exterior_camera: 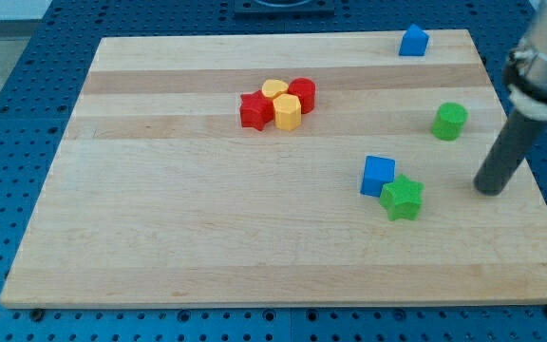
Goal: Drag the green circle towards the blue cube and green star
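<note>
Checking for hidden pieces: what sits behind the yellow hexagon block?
Behind the yellow hexagon sit a second yellow block and a red cylinder, both touching it and partly covered. A red star sits at its left. Their hidden lower parts cannot be seen.

The arm [544, 47] is cut off by the frame's right and top edges, so only its lower part shows. In the cluster at upper centre, the yellow hexagon [288, 111] covers parts of the red cylinder [303, 94] and the second yellow block [273, 88], whose shape cannot be told. The green star [403, 198] overlaps the blue cube's [378, 176] lower right corner.
</note>
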Controlling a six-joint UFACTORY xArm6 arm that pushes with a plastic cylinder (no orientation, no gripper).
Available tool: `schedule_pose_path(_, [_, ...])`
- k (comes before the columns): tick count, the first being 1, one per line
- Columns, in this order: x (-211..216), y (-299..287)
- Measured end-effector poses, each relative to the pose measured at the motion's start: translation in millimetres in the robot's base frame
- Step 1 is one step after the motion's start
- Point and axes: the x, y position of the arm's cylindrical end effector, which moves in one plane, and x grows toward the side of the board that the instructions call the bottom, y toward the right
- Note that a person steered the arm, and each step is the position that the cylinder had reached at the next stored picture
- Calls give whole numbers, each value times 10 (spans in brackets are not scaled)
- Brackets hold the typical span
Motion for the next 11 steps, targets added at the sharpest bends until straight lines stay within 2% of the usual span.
schedule_pose_path(2, [-815,207])
schedule_pose_path(3, [-1148,105])
schedule_pose_path(4, [-1252,-159])
schedule_pose_path(5, [-1206,-455])
schedule_pose_path(7, [-888,-600])
schedule_pose_path(9, [-860,4])
schedule_pose_path(11, [-652,69])
